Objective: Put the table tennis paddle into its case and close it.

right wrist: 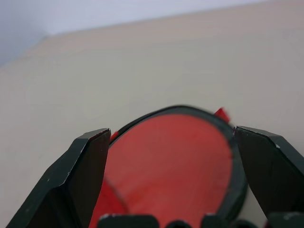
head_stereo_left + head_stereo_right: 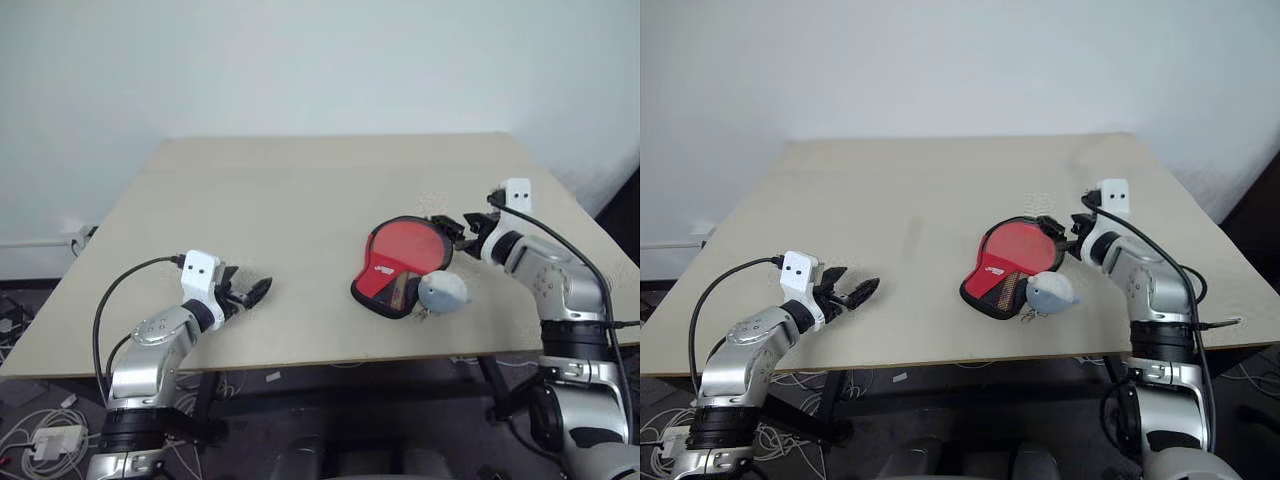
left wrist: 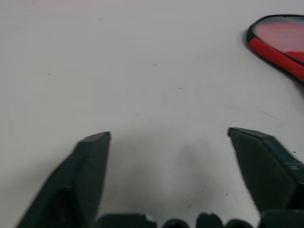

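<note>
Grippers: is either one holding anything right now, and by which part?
Nothing is held. The left gripper is open over bare table; the right gripper is open beside the case.

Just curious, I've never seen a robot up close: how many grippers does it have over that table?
2. The left gripper hangs open over bare table near the front edge. The right gripper is open at the case's rounded end, the red table tennis paddle inside.

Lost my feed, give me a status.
Both hands open: left hand clear over bare table, right hand at the case rim. Paddle inside case. Grey lump beside it.
</note>
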Action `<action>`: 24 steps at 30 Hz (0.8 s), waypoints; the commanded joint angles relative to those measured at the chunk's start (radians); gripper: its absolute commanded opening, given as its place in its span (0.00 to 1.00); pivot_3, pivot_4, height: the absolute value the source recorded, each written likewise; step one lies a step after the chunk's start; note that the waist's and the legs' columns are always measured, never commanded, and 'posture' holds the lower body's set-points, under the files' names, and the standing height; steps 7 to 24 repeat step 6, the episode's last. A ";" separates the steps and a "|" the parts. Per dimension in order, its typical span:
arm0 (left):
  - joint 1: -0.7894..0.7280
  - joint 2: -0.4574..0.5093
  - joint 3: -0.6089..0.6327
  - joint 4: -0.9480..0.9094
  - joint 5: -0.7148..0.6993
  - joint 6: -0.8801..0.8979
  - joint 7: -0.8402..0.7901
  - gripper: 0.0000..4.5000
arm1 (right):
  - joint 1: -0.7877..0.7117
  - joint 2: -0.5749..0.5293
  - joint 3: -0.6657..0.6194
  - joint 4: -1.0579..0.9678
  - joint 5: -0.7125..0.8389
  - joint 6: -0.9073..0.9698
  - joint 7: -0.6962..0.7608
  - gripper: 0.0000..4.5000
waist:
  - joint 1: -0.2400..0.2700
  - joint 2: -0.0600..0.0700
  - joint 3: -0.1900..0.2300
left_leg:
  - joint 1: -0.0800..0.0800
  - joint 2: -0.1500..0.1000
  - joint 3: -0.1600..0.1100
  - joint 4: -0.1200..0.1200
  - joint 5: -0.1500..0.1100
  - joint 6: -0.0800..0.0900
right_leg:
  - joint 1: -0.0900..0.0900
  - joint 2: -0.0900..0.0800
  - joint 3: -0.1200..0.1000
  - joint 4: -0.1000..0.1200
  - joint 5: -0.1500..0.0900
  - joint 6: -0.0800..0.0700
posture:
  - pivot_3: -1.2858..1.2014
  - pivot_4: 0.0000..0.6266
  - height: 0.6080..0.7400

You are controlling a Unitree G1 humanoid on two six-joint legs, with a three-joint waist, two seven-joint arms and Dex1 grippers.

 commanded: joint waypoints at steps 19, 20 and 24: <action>-0.055 0.014 0.012 0.043 0.019 -0.061 0.012 1.00 | 0.038 0.033 -0.009 -0.147 0.046 0.038 -0.050 1.00 | 0.008 -0.001 0.000 | 0.000 0.000 0.000 0.002 -0.001 0.001 | 0.000 0.000 0.000 0.000 0.000 0.000 | 0.52 0.00 0.75; -0.055 0.014 0.012 0.043 0.019 -0.061 0.012 1.00 | 0.038 0.033 -0.009 -0.147 0.046 0.038 -0.050 1.00 | 0.008 -0.001 0.000 | 0.000 0.000 0.000 0.002 -0.001 0.001 | 0.000 0.000 0.000 0.000 0.000 0.000 | 0.52 0.00 0.75; -0.055 0.014 0.012 0.043 0.019 -0.061 0.012 1.00 | 0.038 0.033 -0.009 -0.147 0.046 0.038 -0.050 1.00 | 0.008 -0.001 0.000 | 0.000 0.000 0.000 0.002 -0.001 0.001 | 0.000 0.000 0.000 0.000 0.000 0.000 | 0.52 0.00 0.75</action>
